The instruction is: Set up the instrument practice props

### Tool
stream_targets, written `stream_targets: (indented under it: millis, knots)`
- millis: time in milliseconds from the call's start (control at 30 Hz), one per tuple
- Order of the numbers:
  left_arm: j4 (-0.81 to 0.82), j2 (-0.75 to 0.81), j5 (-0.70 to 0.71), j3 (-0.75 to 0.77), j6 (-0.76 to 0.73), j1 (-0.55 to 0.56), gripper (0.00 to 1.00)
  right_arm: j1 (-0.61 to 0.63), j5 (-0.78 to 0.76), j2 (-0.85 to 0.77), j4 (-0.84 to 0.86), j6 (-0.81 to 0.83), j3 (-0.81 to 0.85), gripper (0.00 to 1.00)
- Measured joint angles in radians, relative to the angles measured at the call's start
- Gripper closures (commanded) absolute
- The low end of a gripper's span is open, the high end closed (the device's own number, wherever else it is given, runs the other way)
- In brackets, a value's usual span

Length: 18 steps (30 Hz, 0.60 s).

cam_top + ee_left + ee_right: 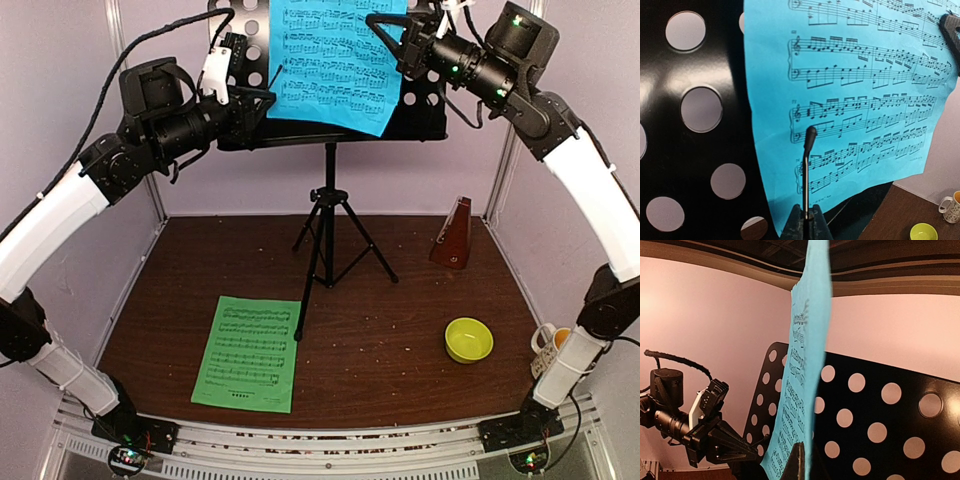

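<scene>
Judge task roughly midway. See music stand (325, 215) upright on its tripod at mid-rear of the worktop (400, 300), with blue sheet (335, 60) against the perforated desk, hanging askew and overshooting the ledge. Read right pincer (400, 45) as pinched on that sheet's upper right edge; see the paper edge-on between its fingers in the right wrist view. Find left pincer (258, 103) at the desk's left edge, beside the sheet's lower corner; see it nearly shut. Note green sheet (248, 352) flat on the worktop, front-left of the tripod, not yet on the desk. Note metronome (453, 235) standing right of the stand; cannot make out its cover.
</scene>
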<state>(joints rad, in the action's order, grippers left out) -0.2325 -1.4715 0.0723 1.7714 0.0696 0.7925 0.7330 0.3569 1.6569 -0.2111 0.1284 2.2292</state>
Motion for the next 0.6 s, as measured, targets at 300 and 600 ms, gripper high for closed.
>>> stream_targets:
  millis: [300,600]
  knots:
    - [0.0,0.0,-0.063,0.0,-0.017,-0.001,1.0,0.0,0.11,0.078,-0.008,0.108,0.046,1.0]
    - [0.0,0.0,-0.085,0.0,-0.018,-0.001,1.0,0.0,0.175,0.153,0.031,0.162,0.061,1.0]
